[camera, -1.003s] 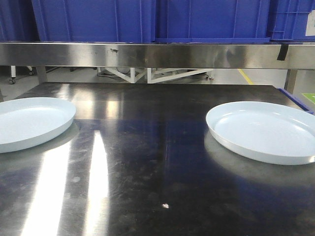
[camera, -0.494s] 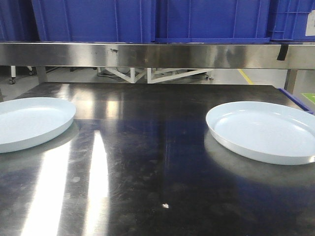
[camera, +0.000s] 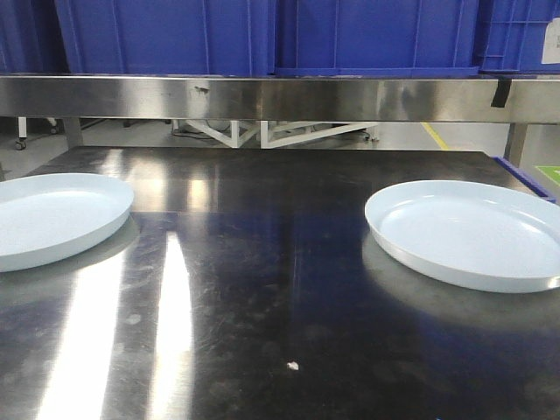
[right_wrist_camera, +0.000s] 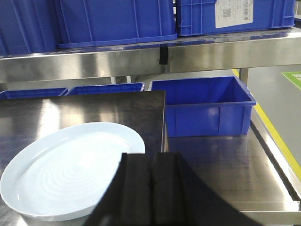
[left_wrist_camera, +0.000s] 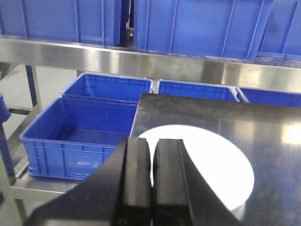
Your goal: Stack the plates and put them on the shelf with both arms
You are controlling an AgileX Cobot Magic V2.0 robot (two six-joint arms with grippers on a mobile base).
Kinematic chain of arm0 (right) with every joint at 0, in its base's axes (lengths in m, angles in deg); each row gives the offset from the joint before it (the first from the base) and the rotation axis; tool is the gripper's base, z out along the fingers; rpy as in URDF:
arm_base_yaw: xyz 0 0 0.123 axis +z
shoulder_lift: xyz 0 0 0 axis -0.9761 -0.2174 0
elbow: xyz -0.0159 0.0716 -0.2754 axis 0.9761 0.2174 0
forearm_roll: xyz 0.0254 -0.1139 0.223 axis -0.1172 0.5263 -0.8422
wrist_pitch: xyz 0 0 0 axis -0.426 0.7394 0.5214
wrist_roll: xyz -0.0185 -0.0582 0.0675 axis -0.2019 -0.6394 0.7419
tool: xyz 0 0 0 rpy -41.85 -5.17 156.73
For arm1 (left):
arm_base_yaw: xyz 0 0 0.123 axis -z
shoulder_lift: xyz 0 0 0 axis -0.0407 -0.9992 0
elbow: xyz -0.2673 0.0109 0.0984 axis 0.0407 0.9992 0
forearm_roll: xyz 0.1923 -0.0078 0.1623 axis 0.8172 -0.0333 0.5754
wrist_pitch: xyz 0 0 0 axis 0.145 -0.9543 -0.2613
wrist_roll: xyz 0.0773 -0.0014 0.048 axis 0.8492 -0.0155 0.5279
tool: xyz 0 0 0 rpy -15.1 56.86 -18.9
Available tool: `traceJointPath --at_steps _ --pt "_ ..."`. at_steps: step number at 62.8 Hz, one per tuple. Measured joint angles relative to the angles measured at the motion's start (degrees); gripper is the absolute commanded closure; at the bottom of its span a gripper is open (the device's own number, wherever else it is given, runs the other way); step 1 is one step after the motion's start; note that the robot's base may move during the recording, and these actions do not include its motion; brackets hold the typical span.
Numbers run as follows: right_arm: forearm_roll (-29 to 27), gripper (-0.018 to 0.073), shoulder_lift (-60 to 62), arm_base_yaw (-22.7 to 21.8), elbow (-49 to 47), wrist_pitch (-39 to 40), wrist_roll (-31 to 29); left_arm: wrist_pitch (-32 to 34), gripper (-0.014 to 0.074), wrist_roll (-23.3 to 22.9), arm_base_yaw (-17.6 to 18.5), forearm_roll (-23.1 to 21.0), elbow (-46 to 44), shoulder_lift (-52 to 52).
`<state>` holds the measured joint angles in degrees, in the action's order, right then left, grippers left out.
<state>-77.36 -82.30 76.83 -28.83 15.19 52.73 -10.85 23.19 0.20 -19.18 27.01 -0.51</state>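
Observation:
Two pale bluish-white plates lie flat and apart on the dark steel table. The left plate point(camera: 52, 219) point(left_wrist_camera: 211, 165) is at the table's left edge, the right plate point(camera: 468, 232) point(right_wrist_camera: 70, 169) near its right edge. The steel shelf point(camera: 280, 98) runs across above the table's far side. My left gripper point(left_wrist_camera: 151, 146) is shut and empty, hovering short of the left plate. In the right wrist view my right gripper point(right_wrist_camera: 149, 160) is shut too, empty, just right of the right plate's rim. Neither gripper shows in the front view.
Blue crates point(camera: 262, 35) fill the shelf top. More blue bins point(left_wrist_camera: 75, 127) sit low beside the table's left end, and another blue bin point(right_wrist_camera: 207, 106) stands on a lower steel surface right of the table. The table's right edge point(right_wrist_camera: 163, 122) runs close to the right plate.

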Motion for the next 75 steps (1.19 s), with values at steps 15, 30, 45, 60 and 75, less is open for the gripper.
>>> traceJointPath --at_steps 15,30,45,60,75 --pt "0.0 0.0511 0.0 0.0 0.0 0.0 0.0 -13.2 0.0505 0.0 1.71 5.2 -27.06 -21.4" --pt "0.0 0.0511 0.0 0.0 0.0 0.0 0.0 -20.5 0.0505 0.0 3.9 7.31 -35.87 -32.91" --pt "0.0 0.0511 0.0 0.0 0.0 0.0 0.0 -18.2 0.0505 0.0 4.97 7.72 -35.97 -34.8" --pt "0.0 0.0511 0.0 0.0 0.0 0.0 0.0 -16.46 0.0505 0.0 5.02 10.03 -35.97 -34.8" --pt "0.0 0.0511 0.0 0.0 0.0 0.0 0.0 -16.33 0.0505 0.0 5.02 10.29 -35.97 -34.8"
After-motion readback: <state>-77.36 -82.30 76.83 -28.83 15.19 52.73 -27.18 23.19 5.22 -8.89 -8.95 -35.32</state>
